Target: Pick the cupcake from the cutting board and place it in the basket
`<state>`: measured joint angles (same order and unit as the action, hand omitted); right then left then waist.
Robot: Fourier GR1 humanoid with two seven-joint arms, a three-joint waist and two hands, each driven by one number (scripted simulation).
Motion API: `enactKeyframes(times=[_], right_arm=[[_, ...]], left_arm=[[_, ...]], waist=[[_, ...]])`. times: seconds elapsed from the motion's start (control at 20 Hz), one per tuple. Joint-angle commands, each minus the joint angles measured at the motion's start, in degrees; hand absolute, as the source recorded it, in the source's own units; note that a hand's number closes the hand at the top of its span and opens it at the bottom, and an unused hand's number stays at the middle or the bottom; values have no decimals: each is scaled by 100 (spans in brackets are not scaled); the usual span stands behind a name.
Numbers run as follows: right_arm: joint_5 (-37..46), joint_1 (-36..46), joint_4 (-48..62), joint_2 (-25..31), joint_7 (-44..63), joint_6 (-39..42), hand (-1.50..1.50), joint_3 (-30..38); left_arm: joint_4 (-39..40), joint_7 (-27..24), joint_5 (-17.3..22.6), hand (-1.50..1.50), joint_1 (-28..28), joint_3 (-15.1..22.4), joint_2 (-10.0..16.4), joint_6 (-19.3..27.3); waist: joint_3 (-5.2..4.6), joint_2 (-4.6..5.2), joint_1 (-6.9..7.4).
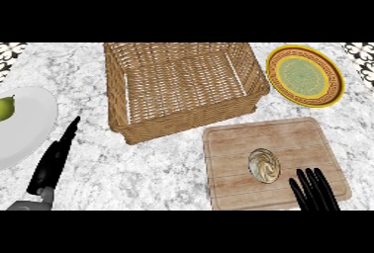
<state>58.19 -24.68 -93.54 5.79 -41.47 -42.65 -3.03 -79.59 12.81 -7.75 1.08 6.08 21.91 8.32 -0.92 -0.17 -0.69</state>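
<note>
A cupcake [263,165] with swirled cream frosting sits near the middle of the wooden cutting board [234,143] at the lower right. My right hand [312,190] comes in from the bottom edge just right of and below the cupcake, fingers straight and apart from it. The wicker basket [146,126] stands behind the board at the centre top, with nothing in it. My left hand [53,160] rests at the lower left, fingers straight and pointing up, far from the board.
A white plate [33,126] with a green pear [6,107] lies at the left edge. A yellow and green plate [305,75] lies at the upper right, beside the basket. The counter is grey marble.
</note>
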Motion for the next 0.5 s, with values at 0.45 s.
enactKeyframes(times=[0.45], right_arm=[[333, 1242, 645, -553, 908, 158, -150, -152]], left_arm=[[200, 162, -160, 0, 306, -38, -129, -89]], waist=[[91, 28, 74]])
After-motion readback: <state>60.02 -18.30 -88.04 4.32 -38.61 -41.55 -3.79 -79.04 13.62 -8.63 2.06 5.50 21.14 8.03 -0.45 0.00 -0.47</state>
